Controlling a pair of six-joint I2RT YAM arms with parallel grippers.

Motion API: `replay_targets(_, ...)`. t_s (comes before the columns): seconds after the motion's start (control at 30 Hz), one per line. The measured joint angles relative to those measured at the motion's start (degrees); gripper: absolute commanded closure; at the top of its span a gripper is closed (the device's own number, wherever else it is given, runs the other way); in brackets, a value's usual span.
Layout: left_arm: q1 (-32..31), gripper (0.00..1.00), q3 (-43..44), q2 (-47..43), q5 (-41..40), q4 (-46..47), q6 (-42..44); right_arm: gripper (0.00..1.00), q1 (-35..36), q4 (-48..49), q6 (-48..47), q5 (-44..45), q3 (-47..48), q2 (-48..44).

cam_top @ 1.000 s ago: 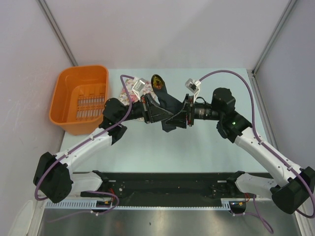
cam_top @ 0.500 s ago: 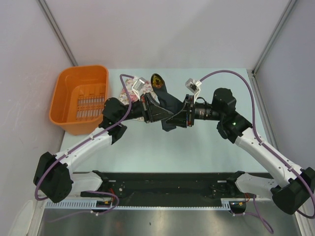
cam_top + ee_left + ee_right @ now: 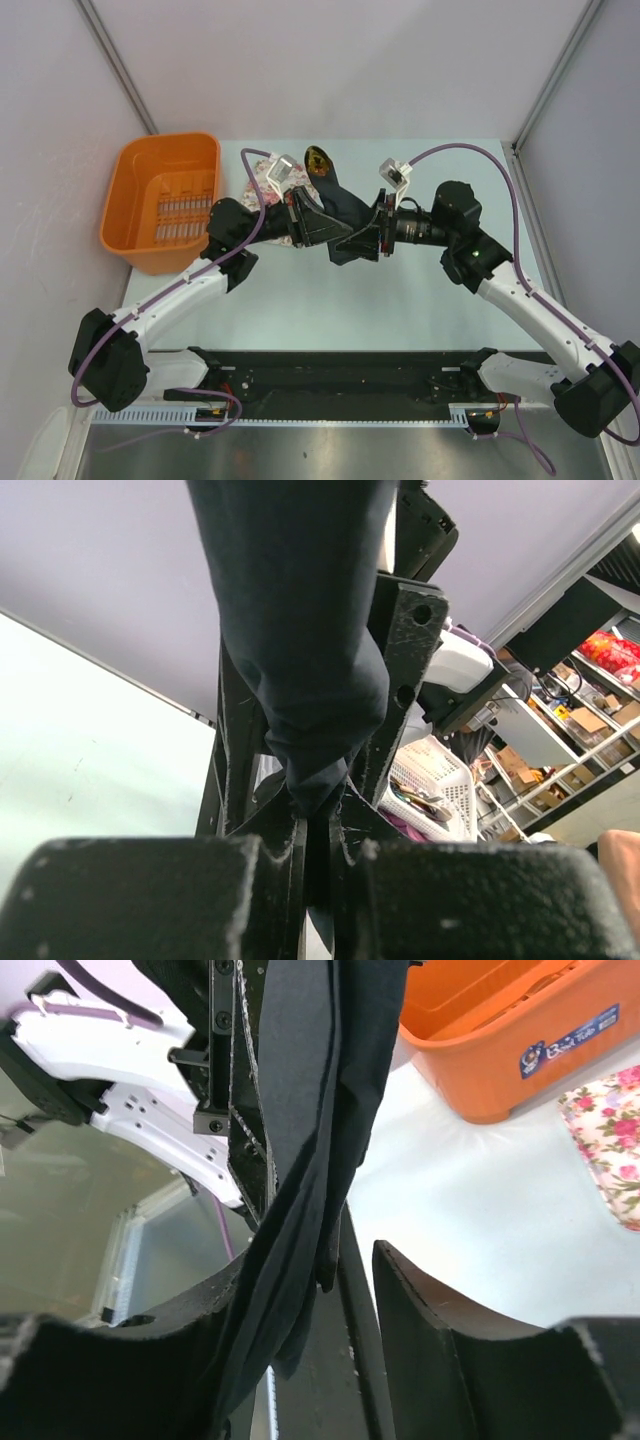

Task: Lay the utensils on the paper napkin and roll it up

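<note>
1. The paper napkin [image 3: 338, 205] is off the table [image 3: 400, 310]; it is bunched into a dark twisted bundle strung between the two grippers, above the far half of the surface and roughly midway between its left and right edges.
2. The left gripper [image 3: 316, 825] is clenched on the napkin; in its wrist view the sheet narrows to a point and vanishes between fingers that nearly meet; that pinch anchors one end so the bundle can be turned against it.
3. The right gripper [image 3: 325, 1270] faces it from the opposite side, with the napkin draped along one finger; a sliver of table shows beside the other finger, so I cannot tell whether these jaws are gripping or slack.
4. The spoon [image 3: 320, 160] shows only its gold head, pointing toward the far edge; it seems to emerge from the end of the bundle with its handle wrapped inside, though the overhead view is too small to be sure.
5. My judgement is that loading is done and rolling is under way, in the air rather than flat on the table; the risk is the spoon slipping out of a loose wrap if either pinch lets go.
6. The floral cloth [image 3: 605, 1130] lies flat near the far edge, left of centre, partly under the left arm; the orange basket [image 3: 165, 200] sits at the far left corner; neither gripper touches them.
</note>
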Motion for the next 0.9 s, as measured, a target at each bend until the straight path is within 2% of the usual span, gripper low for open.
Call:
replay_targets(0.1, 0.11, 1.0, 0.0, 0.0, 0.0, 0.24, -0.24, 0.57, 0.0, 1.77, 1.88, -0.07, -0.76, 0.04)
replay_targets(0.2, 0.26, 1.0, 0.0, 0.0, -0.2, 0.37, -0.26, 0.67, 0.02, 3.08, 3.23, -0.39, -0.87, 0.24)
replay_targets(0.23, 0.26, 1.0, 0.0, 0.0, -0.22, 0.48, -0.31, 0.77, 0.02, 3.41, 3.5, -0.52, -0.87, 0.31)
replay_targets(0.3, 0.35, 1.0, 0.0, 0.0, -0.31, 0.63, -0.35, 0.88, 0.02, 4.15, 4.09, -0.98, -0.87, 0.46)
replay_targets(0.33, 0.42, 1.0, 0.02, 0.0, -0.31, 0.79, -0.59, 1.0, 0.02, 4.28, 4.44, -1.03, -0.87, 0.52)
replay_targets(0.43, 0.7, 0.93, 0.02, 0.0, -0.5, 1.42, -0.66, 1.0, -0.2, 4.72, 5.22, -1.4, -0.87, 0.72)
replay_targets(0.47, 1.05, 0.85, 0.22, 0.0, -0.87, 1.77, -0.46, 1.0, -0.42, 5.03, 5.64, -1.25, -0.74, 0.76)
replay_targets(0.67, 1.16, 0.63, 0.63, 0.0, -0.72, 1.44, -0.22, 1.0, -0.42, 5.22, 5.64, -1.38, -0.83, 0.79)
replay_targets(0.9, 2.54, 0.57, 3.02, 0.0, -0.72, 0.5, -0.17, 1.0, -0.42, 5.35, 5.51, -1.44, -0.94, 0.79)
